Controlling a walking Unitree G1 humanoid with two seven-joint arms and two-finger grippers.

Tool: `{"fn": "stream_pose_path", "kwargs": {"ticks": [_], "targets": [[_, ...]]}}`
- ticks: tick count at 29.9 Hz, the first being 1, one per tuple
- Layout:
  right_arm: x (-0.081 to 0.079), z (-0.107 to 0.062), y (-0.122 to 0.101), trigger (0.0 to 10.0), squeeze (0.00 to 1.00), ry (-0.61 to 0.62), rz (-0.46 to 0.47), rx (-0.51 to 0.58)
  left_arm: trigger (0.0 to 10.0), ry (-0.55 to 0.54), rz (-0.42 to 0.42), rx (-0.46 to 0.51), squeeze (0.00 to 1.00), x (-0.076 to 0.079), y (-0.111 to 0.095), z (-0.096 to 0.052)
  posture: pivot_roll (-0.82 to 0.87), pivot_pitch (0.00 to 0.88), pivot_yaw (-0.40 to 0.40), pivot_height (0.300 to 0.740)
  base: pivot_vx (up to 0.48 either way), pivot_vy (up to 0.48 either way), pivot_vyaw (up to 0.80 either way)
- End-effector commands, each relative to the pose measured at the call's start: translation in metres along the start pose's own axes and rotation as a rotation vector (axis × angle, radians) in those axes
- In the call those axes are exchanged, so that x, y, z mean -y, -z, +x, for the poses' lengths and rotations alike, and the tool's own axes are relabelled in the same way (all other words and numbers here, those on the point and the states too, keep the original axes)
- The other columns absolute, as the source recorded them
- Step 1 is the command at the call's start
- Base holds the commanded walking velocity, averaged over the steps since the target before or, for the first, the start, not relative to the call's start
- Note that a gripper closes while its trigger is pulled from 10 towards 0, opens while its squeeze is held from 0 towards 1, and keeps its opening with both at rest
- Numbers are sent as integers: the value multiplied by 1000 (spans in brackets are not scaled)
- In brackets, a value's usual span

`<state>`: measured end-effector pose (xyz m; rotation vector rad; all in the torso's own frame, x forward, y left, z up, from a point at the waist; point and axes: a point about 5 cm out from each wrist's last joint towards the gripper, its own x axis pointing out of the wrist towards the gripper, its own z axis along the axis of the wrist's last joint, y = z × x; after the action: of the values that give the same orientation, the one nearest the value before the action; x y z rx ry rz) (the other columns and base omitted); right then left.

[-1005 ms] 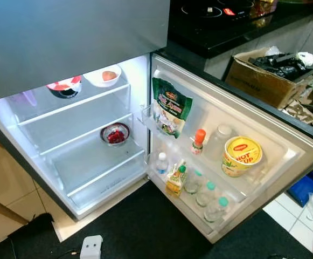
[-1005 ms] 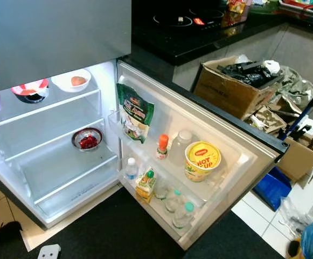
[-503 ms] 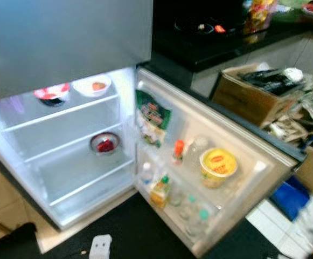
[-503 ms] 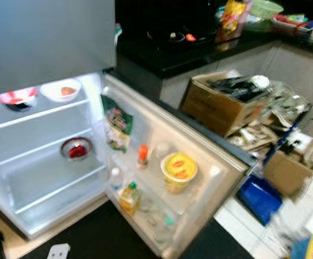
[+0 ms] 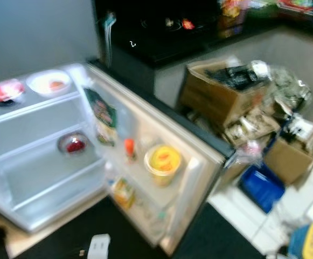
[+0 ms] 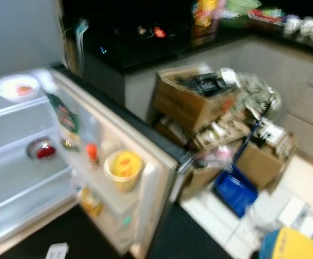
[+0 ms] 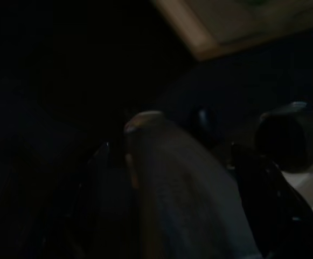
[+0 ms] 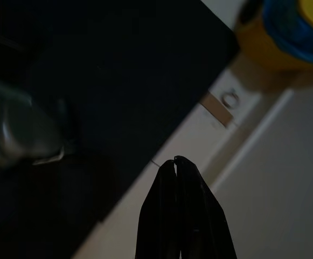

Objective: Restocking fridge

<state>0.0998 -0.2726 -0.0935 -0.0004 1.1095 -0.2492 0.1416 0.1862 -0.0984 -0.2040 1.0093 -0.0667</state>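
Note:
The fridge (image 5: pixel 37 178) stands open, lit inside. On its top shelf sit a white bowl (image 5: pixel 49 83) and a red-and-white bowl (image 5: pixel 2 90); a small bowl of red food (image 5: pixel 74 143) rests lower. The open door (image 5: pixel 199 162) carries a green pouch (image 5: pixel 103 116), an orange-capped bottle (image 5: pixel 129 148), a yellow tub (image 5: pixel 162 162) and a juice carton (image 5: pixel 123 193). My right gripper (image 8: pixel 176 162) hangs shut and empty over the floor beside the black mat, near a yellow-and-blue container (image 8: pixel 296 27). My left arm is moving; its wrist view is very dark.
A black counter with a hob (image 5: pixel 161 27) runs behind the door. Cardboard boxes (image 5: pixel 221 91) full of clutter and a blue bin (image 5: pixel 261 186) crowd the floor to the right. A black mat (image 5: pixel 210 237) lies before the fridge.
The whole picture has swung right and blurred, so the fridge now sits further left and the boxes are central. Nothing in the fridge has moved.

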Motion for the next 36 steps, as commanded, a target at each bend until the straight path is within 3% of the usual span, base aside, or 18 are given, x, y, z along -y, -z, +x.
{"fn": "stream_pose_path", "kwargs": {"ticks": [1, 9, 11, 27, 36], "targets": [[4, -1, -1, 10000, 0, 11, 7, 7, 10000, -9, -7, -23, 0, 1, 7, -1, -156, 100, -49, 740, 0, 0, 0], [0, 1, -23, 10000, 0, -76, -13, 111, 10000, -9, 4, -22, 0, 1, 4, 0, -157, 95, -49, 740, 0, 0, 0], [-2, 1, -25, 10000, 0, -98, -58, 113, 10000, -7, 5, -21, 0, 1, 3, 0, -151, 93, -54, 740, 0, 0, 769], [2, -1, -8, 10000, 0, -79, -61, 66, 10000, -30, 30, -52, 0, -1, 9, -1, -141, 83, -48, 740, 0, 0, 769], [2, 0, -3, 10000, 0, -3, -89, 18, 10000, -29, 35, -61, 0, -2, 9, -2, -139, 86, -41, 740, 0, 0, 114]]}}
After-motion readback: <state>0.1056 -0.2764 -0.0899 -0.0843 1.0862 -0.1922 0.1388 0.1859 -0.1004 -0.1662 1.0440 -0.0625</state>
